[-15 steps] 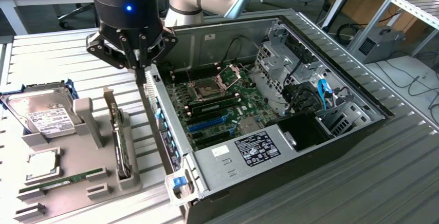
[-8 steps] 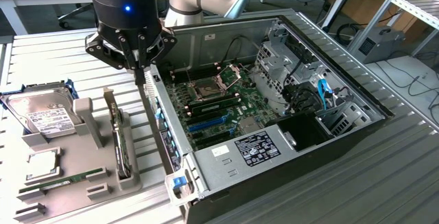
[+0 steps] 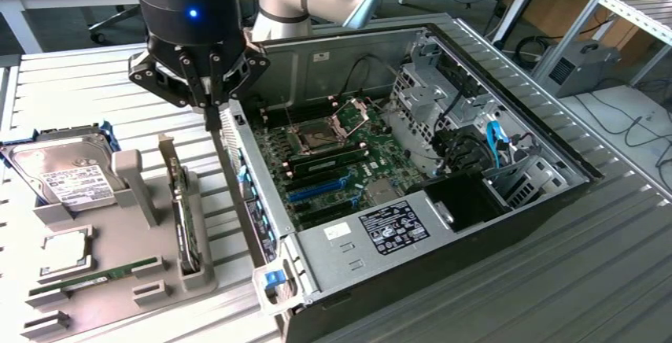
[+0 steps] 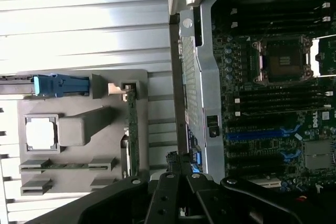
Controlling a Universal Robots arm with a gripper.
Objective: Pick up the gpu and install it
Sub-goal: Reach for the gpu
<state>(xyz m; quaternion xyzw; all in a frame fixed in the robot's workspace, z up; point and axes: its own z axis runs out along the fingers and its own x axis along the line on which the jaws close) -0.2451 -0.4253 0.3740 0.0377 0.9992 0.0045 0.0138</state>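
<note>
The holder lies to the exterior view's left of the case. The gpu stands on edge in the holder's slot nearest the case.

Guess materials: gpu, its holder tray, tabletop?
gpu: dark board seen edge-on, likely circuit laminate, with a shiny silver bracket, apparently metal.
Holder tray: matte grey, blocky moulded shapes, probably plastic.
Tabletop: ribbed, pale satin sheen, likely aluminium.

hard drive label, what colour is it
White with dark print, on the silver hard drive; the exterior view shows it best.
</note>
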